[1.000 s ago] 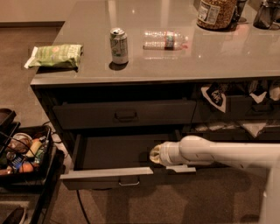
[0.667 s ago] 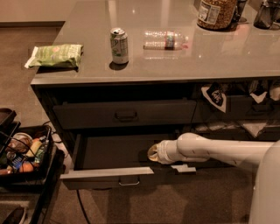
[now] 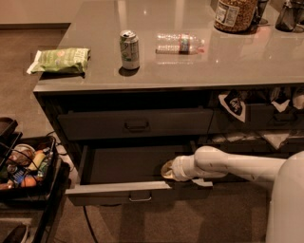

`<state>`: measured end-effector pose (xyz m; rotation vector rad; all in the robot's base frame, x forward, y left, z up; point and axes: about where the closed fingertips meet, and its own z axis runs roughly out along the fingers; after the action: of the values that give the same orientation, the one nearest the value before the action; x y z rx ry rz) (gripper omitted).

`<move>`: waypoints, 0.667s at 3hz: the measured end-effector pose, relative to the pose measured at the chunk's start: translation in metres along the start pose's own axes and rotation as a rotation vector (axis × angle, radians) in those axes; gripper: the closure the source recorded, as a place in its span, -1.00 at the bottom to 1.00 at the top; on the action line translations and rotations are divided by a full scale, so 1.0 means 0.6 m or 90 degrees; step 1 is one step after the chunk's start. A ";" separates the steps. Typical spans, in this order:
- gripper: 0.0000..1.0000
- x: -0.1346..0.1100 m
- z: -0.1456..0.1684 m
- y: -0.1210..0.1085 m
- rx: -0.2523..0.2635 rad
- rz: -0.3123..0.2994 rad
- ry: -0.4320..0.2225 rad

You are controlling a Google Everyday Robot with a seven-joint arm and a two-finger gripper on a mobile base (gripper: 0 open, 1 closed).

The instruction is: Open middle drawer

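Note:
The middle drawer (image 3: 118,189) is pulled out of the dark-grey cabinet under the counter. Its dark inside shows, and the small pull handle (image 3: 140,197) sits at the centre of its front. My gripper (image 3: 167,171) is at the end of the white arm (image 3: 228,166), which reaches in from the right. It sits low inside the drawer, just behind the right part of the drawer front.
The top drawer (image 3: 137,124) above is shut. On the counter (image 3: 190,66) are a soda can (image 3: 129,49), a lying water bottle (image 3: 179,43), a green chip bag (image 3: 61,60) and a jar (image 3: 232,14). A black cart with snacks (image 3: 26,166) stands at the left. Open compartments with bags (image 3: 266,118) are at the right.
The gripper has shifted slightly down inside the drawer. The drawer stands open about as far as before.

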<state>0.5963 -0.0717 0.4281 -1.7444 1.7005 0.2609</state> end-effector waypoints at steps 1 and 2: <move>1.00 0.039 0.012 0.029 -0.058 0.058 0.044; 1.00 0.039 0.012 0.029 -0.058 0.058 0.044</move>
<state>0.5851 -0.0849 0.4032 -1.7621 1.8463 0.3265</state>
